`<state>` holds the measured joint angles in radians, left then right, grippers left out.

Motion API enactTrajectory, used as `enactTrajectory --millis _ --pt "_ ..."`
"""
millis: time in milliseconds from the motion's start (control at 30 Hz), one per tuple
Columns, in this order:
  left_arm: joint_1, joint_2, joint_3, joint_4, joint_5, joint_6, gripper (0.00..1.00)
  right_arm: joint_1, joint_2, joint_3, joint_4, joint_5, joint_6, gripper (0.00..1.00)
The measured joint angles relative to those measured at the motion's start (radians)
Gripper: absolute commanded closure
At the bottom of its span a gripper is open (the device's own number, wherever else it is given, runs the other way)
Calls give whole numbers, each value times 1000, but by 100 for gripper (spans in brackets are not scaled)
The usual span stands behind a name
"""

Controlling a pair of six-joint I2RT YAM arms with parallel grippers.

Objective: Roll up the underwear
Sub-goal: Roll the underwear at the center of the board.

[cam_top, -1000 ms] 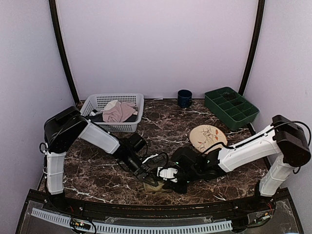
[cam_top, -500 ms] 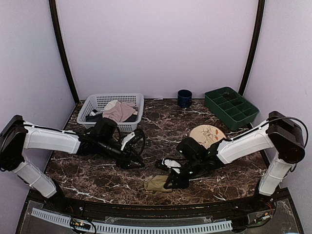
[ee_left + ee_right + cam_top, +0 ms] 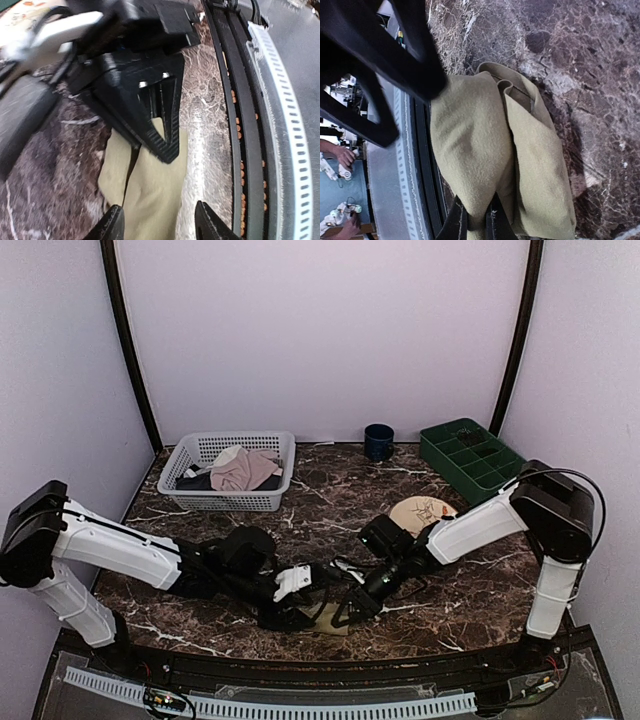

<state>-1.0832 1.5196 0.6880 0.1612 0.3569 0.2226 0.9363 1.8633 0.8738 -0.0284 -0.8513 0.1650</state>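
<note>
Bundled underwear (image 3: 470, 140) — right gripper (image 3: 476, 221) tight on its fold, left gripper (image 3: 159, 221) half-open astride it.

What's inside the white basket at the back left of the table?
In the white basket, a pale pink garment lies crumpled on top, and a dark grey garment shows beneath its left side. Anything lying under those two is covered and cannot be seen.
</note>
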Motion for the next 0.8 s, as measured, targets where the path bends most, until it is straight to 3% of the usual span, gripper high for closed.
enactTrajectory --millis 167,333,400,800 --pt "-32 127 85 -22 -29 58 61 -14 21 8 -3 -45 21 94" --pt "-34 190 128 -57 -30 82 89 -17 25 13 -11 -46 23 72" --pt "-32 200 141 -69 -13 79 95 -17 8 9 -20 -18 14 66" --pt "101 295 200 -92 270 -63 99 -6 -388 -167 -14 307 -76 53"
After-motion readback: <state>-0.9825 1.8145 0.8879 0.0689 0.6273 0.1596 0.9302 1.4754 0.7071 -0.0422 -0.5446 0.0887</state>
